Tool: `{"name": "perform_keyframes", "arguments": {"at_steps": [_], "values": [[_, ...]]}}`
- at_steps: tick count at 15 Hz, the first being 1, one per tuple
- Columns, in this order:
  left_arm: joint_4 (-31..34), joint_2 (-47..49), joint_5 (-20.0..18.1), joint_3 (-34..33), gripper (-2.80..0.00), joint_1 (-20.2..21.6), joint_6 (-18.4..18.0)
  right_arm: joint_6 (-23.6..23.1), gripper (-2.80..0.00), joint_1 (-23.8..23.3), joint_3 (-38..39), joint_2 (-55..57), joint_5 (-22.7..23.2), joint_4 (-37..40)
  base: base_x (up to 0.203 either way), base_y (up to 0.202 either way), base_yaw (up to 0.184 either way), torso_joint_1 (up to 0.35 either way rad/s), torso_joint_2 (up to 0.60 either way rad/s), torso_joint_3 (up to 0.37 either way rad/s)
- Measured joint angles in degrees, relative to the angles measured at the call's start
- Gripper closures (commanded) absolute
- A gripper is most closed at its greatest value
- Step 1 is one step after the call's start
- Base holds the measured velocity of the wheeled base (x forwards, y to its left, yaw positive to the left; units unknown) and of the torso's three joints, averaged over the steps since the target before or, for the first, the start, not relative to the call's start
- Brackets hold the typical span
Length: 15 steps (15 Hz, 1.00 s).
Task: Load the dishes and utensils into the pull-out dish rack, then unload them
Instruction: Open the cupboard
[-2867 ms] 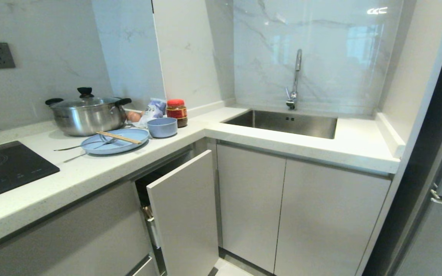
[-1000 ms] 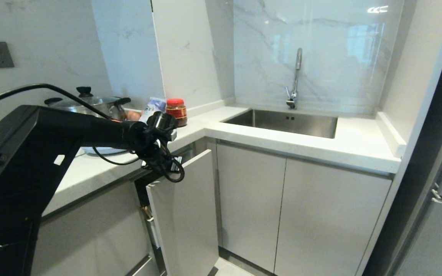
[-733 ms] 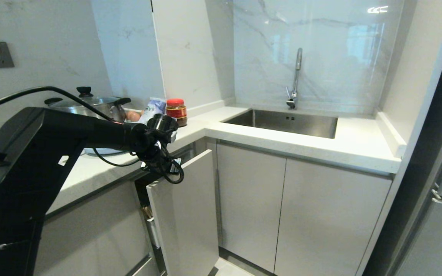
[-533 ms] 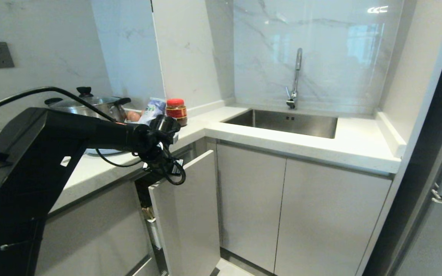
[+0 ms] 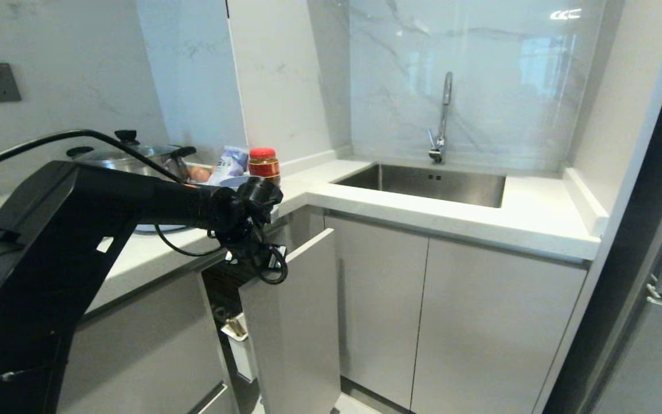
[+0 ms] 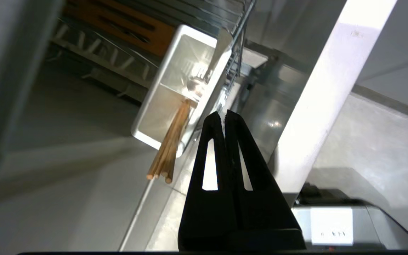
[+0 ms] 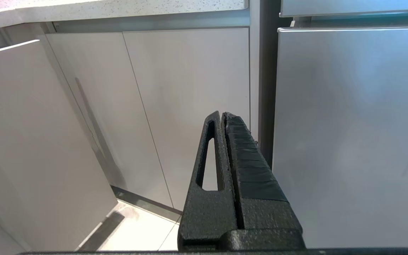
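So the left arm (image 5: 135, 201) fills the left side of the head view, reaching across the counter (image 5: 451, 221) to the top edge of the narrow cabinet front (image 5: 299, 322), which stands pulled out from the run of cabinets. The left gripper (image 6: 224, 115) is pinched fully closed with nothing between its fingers; whether it actually touches the front's edge, can't tell.

Only the left wrist view looks down into the rack (image 6: 239, 42) behind that front: chrome wire, a wood strip (image 6: 119, 26) deeper in, and the white cup (image 6: 179, 88) just past the fingertips. Chopsticks (image 6: 168, 148) poke out of the cup, and a fork and spoon (image 6: 198, 79) sit in it. From the head view the cup is only a white sliver below the gripper.

The right gripper (image 7: 223, 115) is closed and empty too, down low facing the cabinet doors (image 7: 190, 106).

The bowl (image 5: 233, 181) peeks out on the counter behind the left wrist.
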<state>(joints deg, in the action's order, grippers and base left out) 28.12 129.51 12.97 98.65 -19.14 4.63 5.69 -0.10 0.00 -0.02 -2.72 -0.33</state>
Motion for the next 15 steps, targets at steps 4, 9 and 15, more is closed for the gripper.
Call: {"name": "perform_keyframes", "arguments": {"at_steps": [4,9,15], "values": [[3.31,-0.88,-5.66,0.02,0.00,-2.47,1.70,0.00,0.00,0.00,0.00,0.00,0.00,0.00,0.000,0.000,0.000,0.000,0.00,0.000],[5.26,-1.28,-9.65,-0.05,0.00,-6.07,5.68,0.00,0.00,0.00,0.00,0.00,0.00,0.00,0.000,0.000,0.000,0.000,0.00,0.000],[5.33,-2.04,-18.84,-0.27,0.00,-9.59,12.12,-0.02,0.00,0.00,0.00,0.00,0.00,0.02,0.000,0.000,0.000,0.000,0.00,0.000]]}}
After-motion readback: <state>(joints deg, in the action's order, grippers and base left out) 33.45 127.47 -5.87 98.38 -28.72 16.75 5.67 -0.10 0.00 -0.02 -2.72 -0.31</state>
